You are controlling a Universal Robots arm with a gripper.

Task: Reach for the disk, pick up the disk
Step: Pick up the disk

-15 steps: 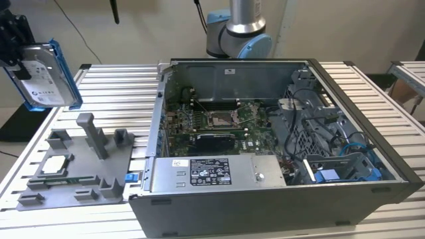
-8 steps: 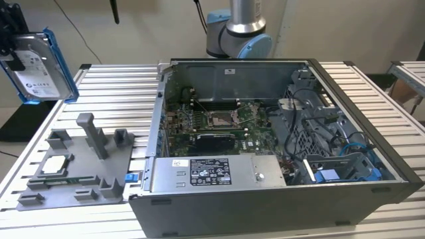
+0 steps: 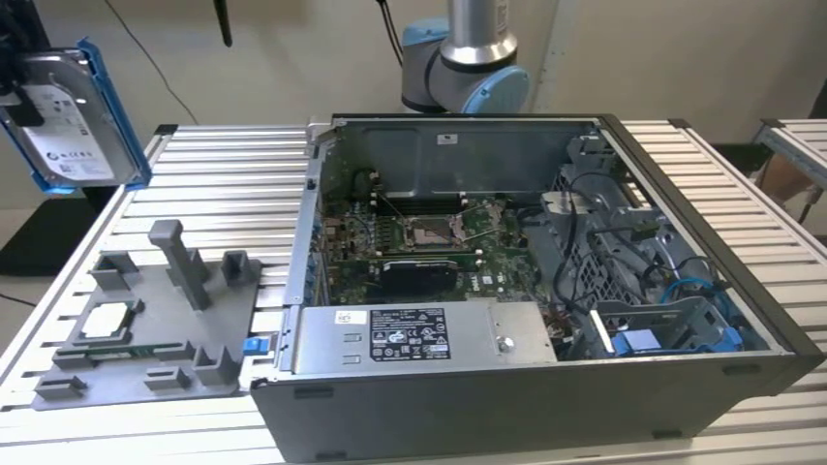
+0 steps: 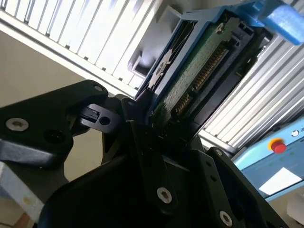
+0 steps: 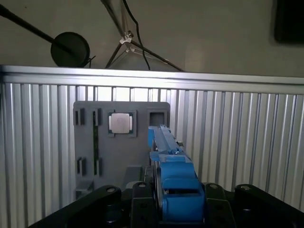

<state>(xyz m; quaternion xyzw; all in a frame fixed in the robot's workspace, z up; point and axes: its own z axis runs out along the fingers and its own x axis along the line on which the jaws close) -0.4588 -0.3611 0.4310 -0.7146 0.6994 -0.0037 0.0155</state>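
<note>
My gripper (image 5: 175, 191) is clamped on the disk: a flat rectangular silver hard drive with a white printed label, clipped in a blue plastic frame (image 3: 80, 121). In the second wrist view my black fingers (image 4: 135, 126) press against one end of it, with its green circuit-board underside (image 4: 190, 80) and the blue frame running away from them. In the first wrist view the frame sits edge-on between my two finger bases.

I judge both the reach and the pick-up to be done. In the exterior view the disk hangs upright in the air, well above the grey moulded plastic fixture tray (image 3: 142, 339) and off toward the exterior view's left of it, touching nothing but my grip. The first wrist view looks past the disk to the tray below, with clear space between the two. I can't tell which slot of the tray the disk belongs to.

The small square silver chip (image 5: 122, 123) lies in its recess on the tray, untouched. The open grey metal computer case (image 3: 517, 291) stands just beside the tray, on the exterior view's right, and both rest on the ribbed aluminium table (image 3: 220, 165). As far as the pictures show, nothing of the pick is left but keeping the hold secure.
</note>
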